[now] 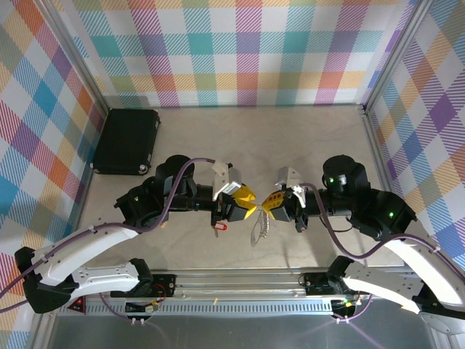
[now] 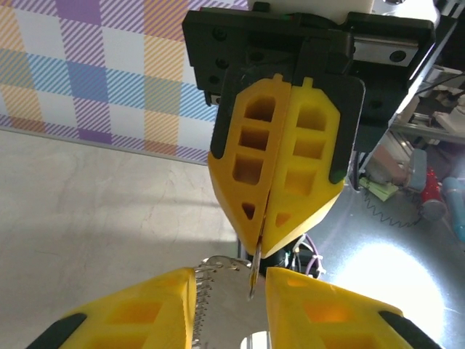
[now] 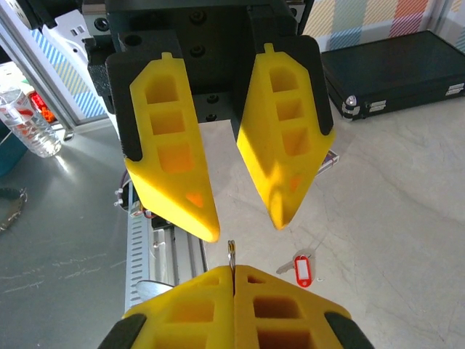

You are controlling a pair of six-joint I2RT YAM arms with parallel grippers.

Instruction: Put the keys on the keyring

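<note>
Right gripper (image 3: 234,270) pinched shut on keyring (image 1: 260,230), which hangs under its tips. Left gripper (image 3: 243,224) faces it, fingers spread. Key (image 3: 301,270) lies flat on table (image 3: 392,203) beneath left gripper; left arm nearer.

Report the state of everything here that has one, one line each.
keyring: gripped at its loop, silver pieces hanging.
right pincer: shut on the keyring.
left pincer: open, straddling the silver pieces.
key: lying on the table, not on the keyring.
case: closed.
</note>
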